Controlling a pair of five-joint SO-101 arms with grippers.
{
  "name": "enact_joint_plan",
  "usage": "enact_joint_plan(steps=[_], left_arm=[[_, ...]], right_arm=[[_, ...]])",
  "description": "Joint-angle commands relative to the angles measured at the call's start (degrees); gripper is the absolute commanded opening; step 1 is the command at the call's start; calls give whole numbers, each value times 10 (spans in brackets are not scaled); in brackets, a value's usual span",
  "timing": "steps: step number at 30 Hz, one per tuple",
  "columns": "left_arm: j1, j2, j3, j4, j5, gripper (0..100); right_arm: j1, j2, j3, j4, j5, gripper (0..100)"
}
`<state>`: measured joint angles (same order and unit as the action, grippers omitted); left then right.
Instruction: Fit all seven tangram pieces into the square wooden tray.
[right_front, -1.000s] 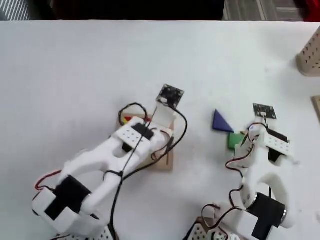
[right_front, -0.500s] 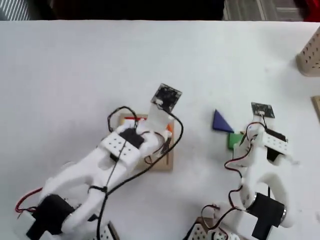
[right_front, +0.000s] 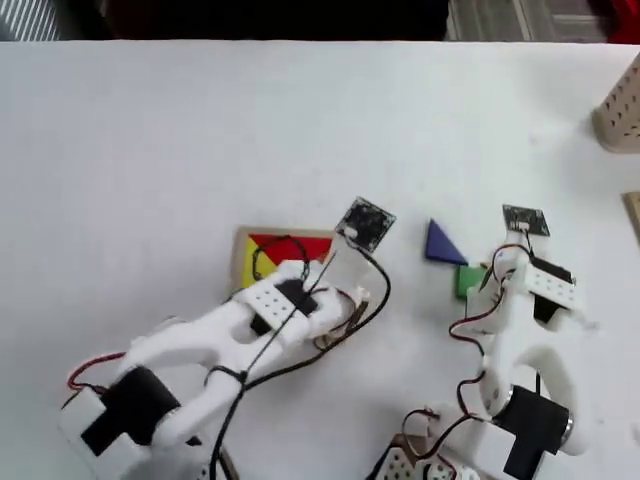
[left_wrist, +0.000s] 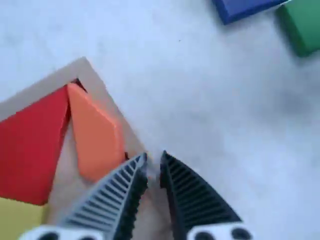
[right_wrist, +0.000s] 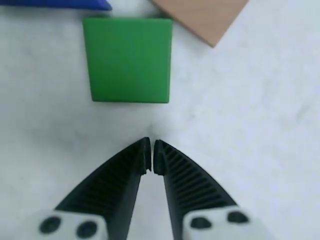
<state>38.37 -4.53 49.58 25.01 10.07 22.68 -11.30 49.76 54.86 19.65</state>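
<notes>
The square wooden tray (right_front: 240, 262) lies mid-table under my left arm (right_front: 270, 310), with a red piece (right_front: 290, 246) and a yellow piece (right_front: 252, 268) showing in it. In the left wrist view the tray's corner (left_wrist: 85, 66) holds the red piece (left_wrist: 30, 145), an orange parallelogram (left_wrist: 95, 137) and a yellow piece (left_wrist: 15, 220). My left gripper (left_wrist: 153, 161) is shut and empty above the tray's rim. A blue triangle (right_front: 443, 243) and a green square (right_front: 470, 279) lie on the table to the right. My right gripper (right_wrist: 151, 150) is shut and empty just short of the green square (right_wrist: 129, 59).
A tan wooden corner (right_wrist: 200, 15) lies beyond the green square, beside the blue piece's edge (right_wrist: 55, 4). A perforated tan block (right_front: 620, 110) stands at the right edge. The arms' bases (right_front: 410, 465) sit along the front. White tabletop (right_front: 200, 130) stretches behind the tray.
My left arm has drawn back and swung its wrist to the right, uncovering the red and yellow pieces in the tray. The right arm has kept still.
</notes>
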Motion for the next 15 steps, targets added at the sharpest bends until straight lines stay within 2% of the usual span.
enact_joint_plan(steps=[1,9,15], left_arm=[[-7,-1,-25,27,-8,76],[-57,-3,-27,78,-9,76],[-57,-4,-27,84,-9,76]], right_arm=[[-6,-22,-2,-7,6,18],[-7,-22,-2,-7,6,18],[-7,-22,-2,-7,6,18]])
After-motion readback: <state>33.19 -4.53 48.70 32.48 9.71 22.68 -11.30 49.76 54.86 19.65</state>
